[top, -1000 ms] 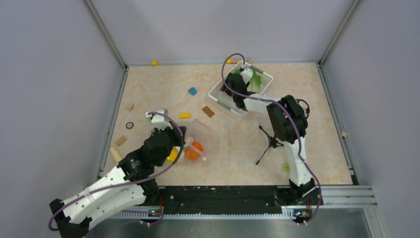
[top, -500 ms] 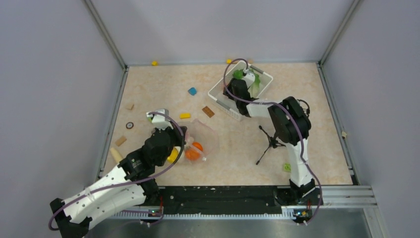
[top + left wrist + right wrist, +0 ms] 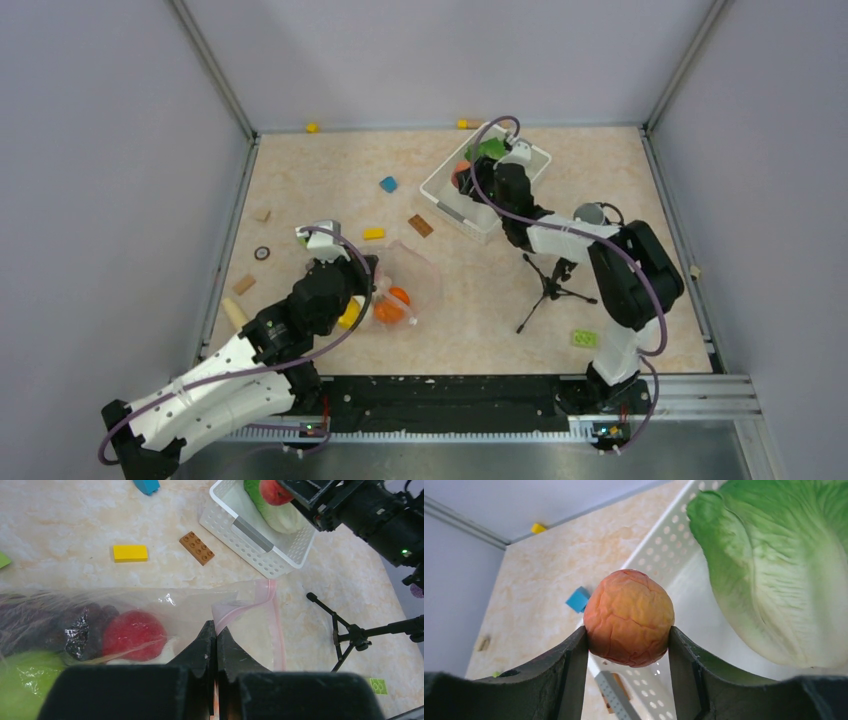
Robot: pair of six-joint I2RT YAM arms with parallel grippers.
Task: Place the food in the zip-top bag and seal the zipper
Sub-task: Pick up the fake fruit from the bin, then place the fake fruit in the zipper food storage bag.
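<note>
My right arm (image 3: 630,275) has swung its elbow out to the right since a second ago. My right claw (image 3: 628,630) has come up out of the white basket (image 3: 270,560). It stands about half open, with both fingers pressed on a red-orange fruit (image 3: 629,612) held over the basket's left side.

My left arm (image 3: 300,310) has not moved. My left claw (image 3: 214,627) is pinched tight on the clear bag (image 3: 150,597) at its mouth, just beside the pink zipper (image 3: 274,615).

The bag lies on the table by that arm. It holds a red fruit (image 3: 134,635), dark grapes (image 3: 95,620) and a green fruit (image 3: 25,680), all blurred by creased plastic and partly cut off.

The lettuce (image 3: 784,565) lies in the basket, its far end out of frame. A green block (image 3: 583,338), earlier half behind my right arm, now shows whole.
</note>
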